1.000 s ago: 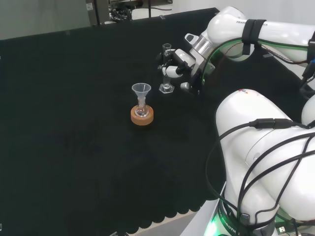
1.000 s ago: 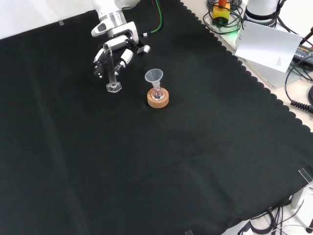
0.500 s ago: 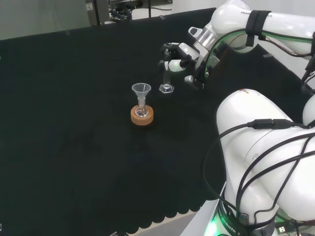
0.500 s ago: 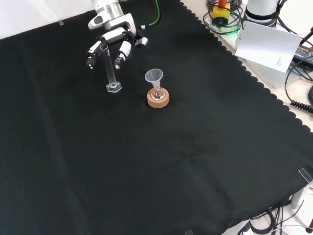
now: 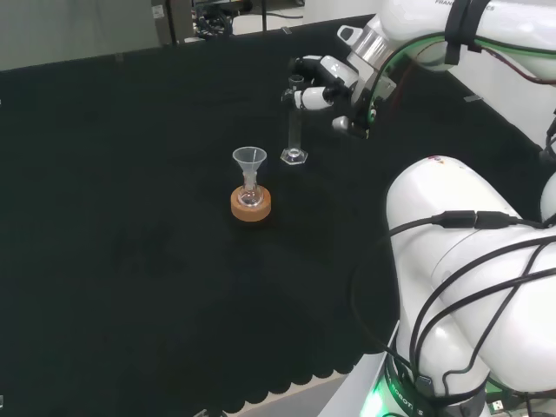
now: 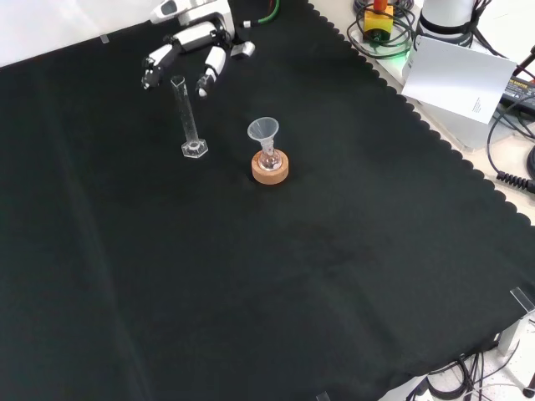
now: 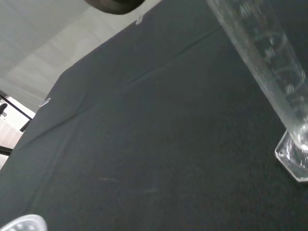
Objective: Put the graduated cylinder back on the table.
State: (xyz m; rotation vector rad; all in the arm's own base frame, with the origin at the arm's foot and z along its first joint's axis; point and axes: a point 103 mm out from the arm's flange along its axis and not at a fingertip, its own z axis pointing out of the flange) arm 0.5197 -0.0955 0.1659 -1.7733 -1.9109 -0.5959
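Graduated cylinder (image 6: pixel 189 117) stands upright on the black worktop (image 6: pixel 292 276), upper left of front view, on its hexagonal foot. Hand (image 6: pixel 191 50) at the frame's top, fingers spread apart, holding nothing, clear of the cylinder's rim. Funnel (image 6: pixel 264 134) sits in a flask on a cork ring (image 6: pixel 270 170) just right of the cylinder.

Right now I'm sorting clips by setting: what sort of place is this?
Probably a robotics lab staged as a chemistry bench: a graduated cylinder and a funnel in a flask on a cork ring stand on black cloth, with the robot's hand above and cables at the bench edge.
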